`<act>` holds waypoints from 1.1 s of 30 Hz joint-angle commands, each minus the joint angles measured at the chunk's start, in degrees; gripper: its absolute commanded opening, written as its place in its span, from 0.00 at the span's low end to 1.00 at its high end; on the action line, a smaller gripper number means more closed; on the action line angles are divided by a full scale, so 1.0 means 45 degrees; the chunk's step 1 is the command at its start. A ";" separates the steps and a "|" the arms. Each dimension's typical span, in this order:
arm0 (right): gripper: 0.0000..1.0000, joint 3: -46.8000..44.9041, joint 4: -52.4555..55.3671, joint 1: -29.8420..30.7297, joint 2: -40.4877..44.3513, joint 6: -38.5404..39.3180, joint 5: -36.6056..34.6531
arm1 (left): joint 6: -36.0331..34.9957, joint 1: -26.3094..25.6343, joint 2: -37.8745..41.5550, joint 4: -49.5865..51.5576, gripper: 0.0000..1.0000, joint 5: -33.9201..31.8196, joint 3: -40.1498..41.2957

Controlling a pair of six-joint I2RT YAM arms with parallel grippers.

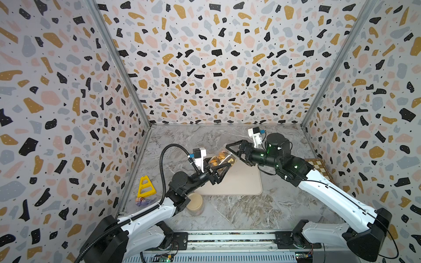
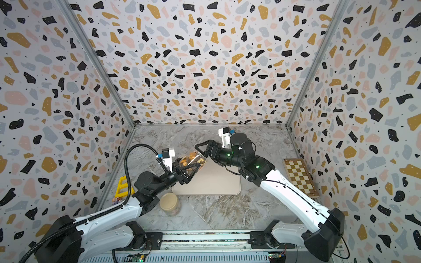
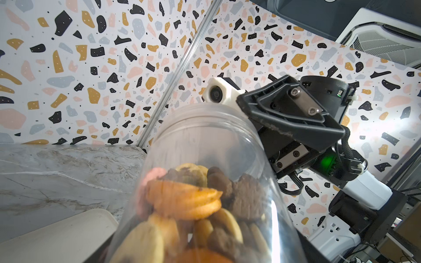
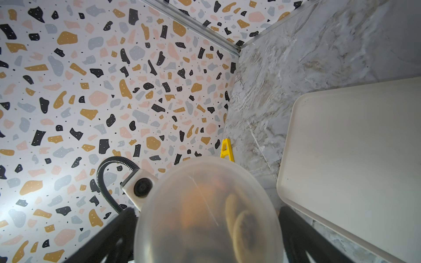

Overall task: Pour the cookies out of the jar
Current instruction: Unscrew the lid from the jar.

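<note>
Near a yellow triangular stand (image 1: pixel 145 186) and a tan-lidded tub (image 1: pixel 194 201) at the left of the marble table (image 1: pixel 239 211), the left gripper (image 1: pixel 217 169) is clamped on the lower end of the clear jar (image 1: pixel 222 158). The jar hangs tilted in the air above the far left corner of the beige tray (image 1: pixel 246 182). The cookies (image 3: pixel 184 198), orange, brown and pale, lie heaped at that lower end, and none is on the tray. The right gripper (image 1: pixel 232 151), jaws spread wide, straddles the jar's raised end and is not gripping it. Its wrist view shows that end as a frosted round face; whether it is lid or base is unclear. A chessboard (image 1: pixel 320 168) lies at far right. Pouring looks not yet begun. Doing it well likely means making sure the mouth is free, bringing the jar over the tray's middle, and tipping slowly so the biscuits slide out rather than bounce over the low rim.
</note>
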State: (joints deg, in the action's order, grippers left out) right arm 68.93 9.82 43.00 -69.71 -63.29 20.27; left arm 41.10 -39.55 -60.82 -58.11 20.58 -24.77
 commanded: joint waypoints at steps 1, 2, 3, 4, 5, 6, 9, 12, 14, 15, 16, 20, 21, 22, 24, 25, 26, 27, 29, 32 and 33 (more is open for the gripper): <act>1.00 0.0567 0.0809 0.0131 0.0090 -0.0623 -0.0495 | -0.0457 -0.0001 0.0351 -0.1091 0.00 0.0115 -0.0422; 1.00 0.0517 0.0695 0.0131 0.0138 -0.0615 -0.0537 | -0.0410 -0.0011 0.0321 -0.1130 0.00 0.0115 -0.0432; 0.99 0.0466 0.0539 0.0134 0.0194 -0.0609 -0.0552 | -0.0385 -0.0008 0.0283 -0.1183 0.00 0.0133 -0.0432; 0.98 0.0442 0.0449 0.0131 0.0181 -0.0627 -0.0560 | -0.0350 0.0007 0.0256 -0.1225 0.00 0.0119 -0.0432; 0.97 0.0463 0.0310 0.0131 0.0156 -0.0573 -0.0507 | -0.0287 0.0001 0.0231 -0.1280 0.00 0.0095 -0.0432; 0.97 0.0531 0.0312 0.0131 0.0091 -0.0528 -0.0458 | -0.0250 0.0000 0.0205 -0.1305 0.00 0.0099 -0.0447; 0.95 0.0469 -0.0308 0.0131 -0.0006 -0.0306 -0.0200 | -0.0066 -0.0014 0.0127 -0.1410 0.00 0.0132 -0.0454; 0.93 0.0224 -0.1386 0.0131 0.0024 0.0398 0.0200 | 0.0311 -0.0002 -0.0012 -0.1755 0.00 0.0093 -0.0415; 0.93 0.0125 -0.1731 0.0131 0.0064 0.1101 0.0239 | 0.0647 -0.0003 -0.0148 -0.2076 0.00 0.0051 -0.0376; 0.92 -0.0024 -0.2115 0.0106 0.0115 0.1392 0.0398 | 0.0886 -0.0012 -0.0274 -0.2331 0.00 0.0099 -0.0354; 0.92 -0.0205 -0.2486 0.0075 0.0175 0.1556 0.0615 | 0.1060 -0.0019 -0.0391 -0.2569 0.00 0.0184 -0.0325; 0.92 -0.0827 -0.3836 0.0022 0.0423 0.2337 0.1261 | 0.1480 -0.0006 -0.0434 -0.3042 0.00 0.0111 -0.0139; 0.92 -0.0900 -0.3904 -0.0041 0.0433 0.2524 0.1361 | 0.1501 -0.0017 -0.0360 -0.3027 0.00 0.0079 -0.0120; 0.92 -0.0997 -0.4061 -0.0109 0.0461 0.2687 0.1542 | 0.1528 -0.0010 -0.0276 -0.2976 0.00 0.0042 -0.0119; 0.91 -0.1255 -0.4369 -0.0280 0.0566 0.3049 0.1720 | 0.1605 0.0003 -0.0128 -0.2927 0.00 0.0069 -0.0119; 0.90 -0.1410 -0.4535 -0.0391 0.0649 0.3135 0.1843 | 0.1654 -0.0017 -0.0032 -0.2890 0.00 0.0094 -0.0123; 0.88 -0.1646 -0.4889 -0.0547 0.0776 0.3177 0.2035 | 0.1700 -0.0016 0.0062 -0.2835 0.00 0.0088 -0.0100; 0.87 -0.1888 -0.5282 -0.0690 0.0903 0.3146 0.2206 | 0.1739 -0.0019 0.0132 -0.2777 0.00 0.0080 -0.0085; 0.88 -0.2274 -0.6164 -0.0857 0.1145 0.3152 0.2705 | 0.1897 -0.0018 0.0228 -0.2850 0.00 0.0046 0.0024; 0.88 -0.2385 -0.6661 -0.0865 0.1357 0.3500 0.3183 | 0.2438 -0.0007 0.0251 -0.3175 0.00 -0.0142 0.0263; 0.88 -0.2387 -0.6748 -0.0865 0.1392 0.3651 0.3305 | 0.2619 -0.0011 0.0252 -0.3353 0.01 -0.0235 0.0323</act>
State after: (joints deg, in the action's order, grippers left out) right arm 57.63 -14.35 39.35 -65.69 -49.82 31.44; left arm 50.35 -39.70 -61.28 -64.99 20.45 -23.92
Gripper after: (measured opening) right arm 0.882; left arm 0.812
